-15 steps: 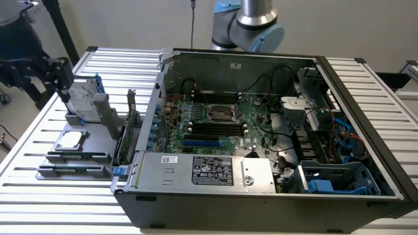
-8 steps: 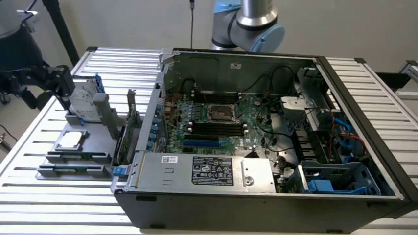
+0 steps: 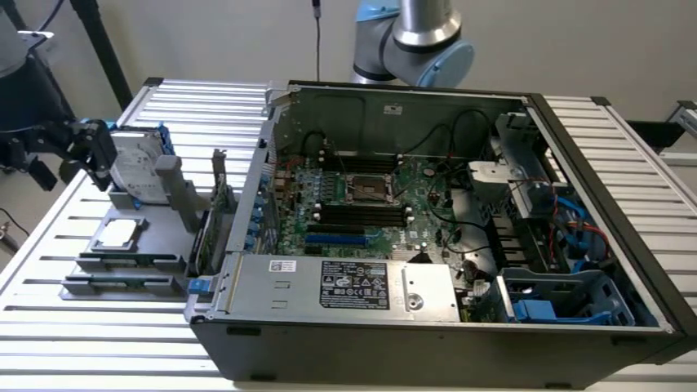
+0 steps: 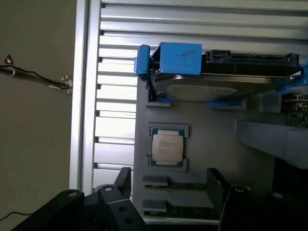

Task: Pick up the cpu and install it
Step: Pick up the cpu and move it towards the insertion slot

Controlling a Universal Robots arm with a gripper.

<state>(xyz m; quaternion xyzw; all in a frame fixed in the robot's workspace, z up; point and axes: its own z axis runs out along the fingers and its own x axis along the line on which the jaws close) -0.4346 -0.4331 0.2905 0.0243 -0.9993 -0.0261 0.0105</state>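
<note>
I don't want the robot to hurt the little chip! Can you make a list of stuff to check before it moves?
1. The gripper is open with nothing in it: ok.
2. The cpu lies flat in its holder: ok.
3. The fingers are around the cpu: not ok, they are apart from it.
4. The hard drive is apart from the cpu: ok.
5. The computer case is open: ok.
6. The socket is empty and unlatched: cannot tell.

The wide-spread pincer [image 4: 168, 177] hangs near the cpu [image 4: 167, 147] on the grey fixture [image 4: 216, 144].
</note>
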